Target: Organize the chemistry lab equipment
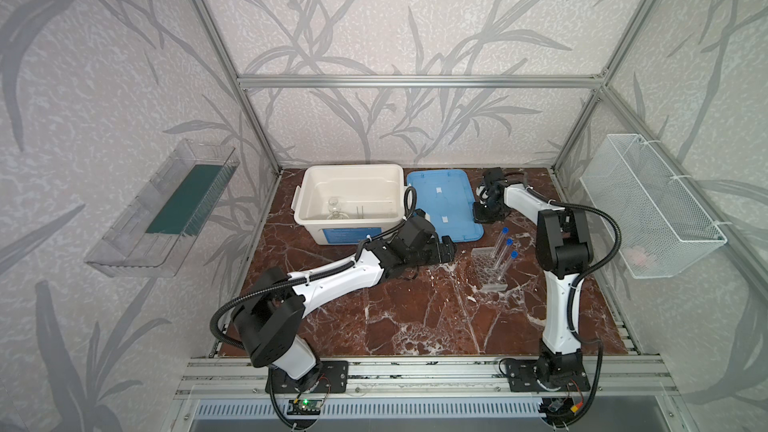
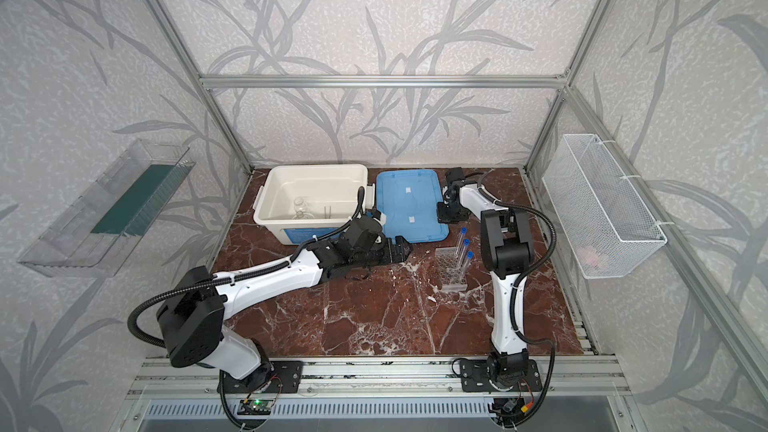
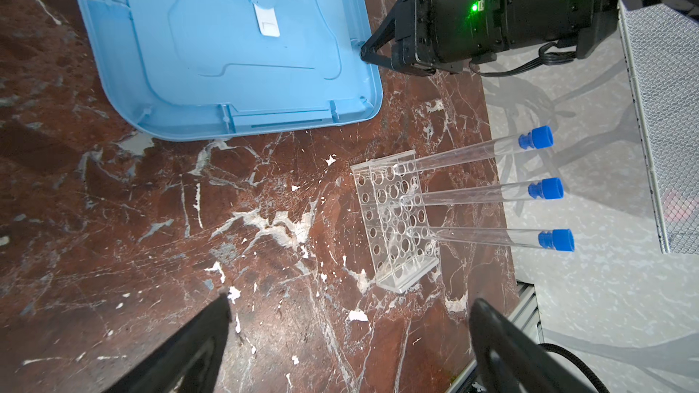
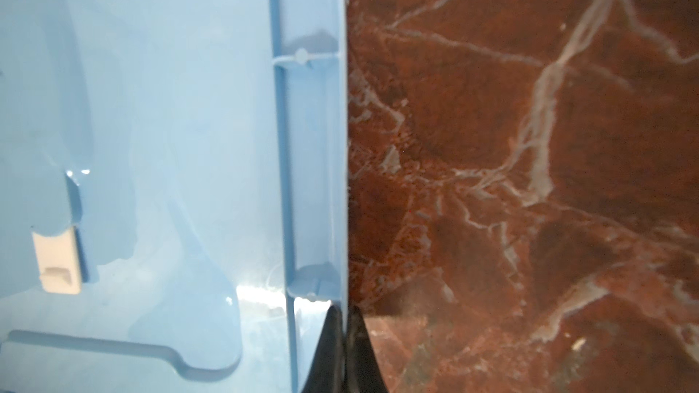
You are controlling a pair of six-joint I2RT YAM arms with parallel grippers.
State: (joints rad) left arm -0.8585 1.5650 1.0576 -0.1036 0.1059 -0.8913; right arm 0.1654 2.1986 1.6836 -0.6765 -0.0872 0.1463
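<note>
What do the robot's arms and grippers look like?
Left arm and right arm: white shells, black joints, black corrugated cable hoses with white zip ties. Left gripper and right gripper are black, with black fingers; green lights glow behind the right gripper.

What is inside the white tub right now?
Clear glass vessels and thin rods sit on the white tub floor. Its near wall hides the floor strip closest to the camera.

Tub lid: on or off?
Off. The blue lid lies flat on the table beside the open white tub; the right hand is shut on its edge.
</note>
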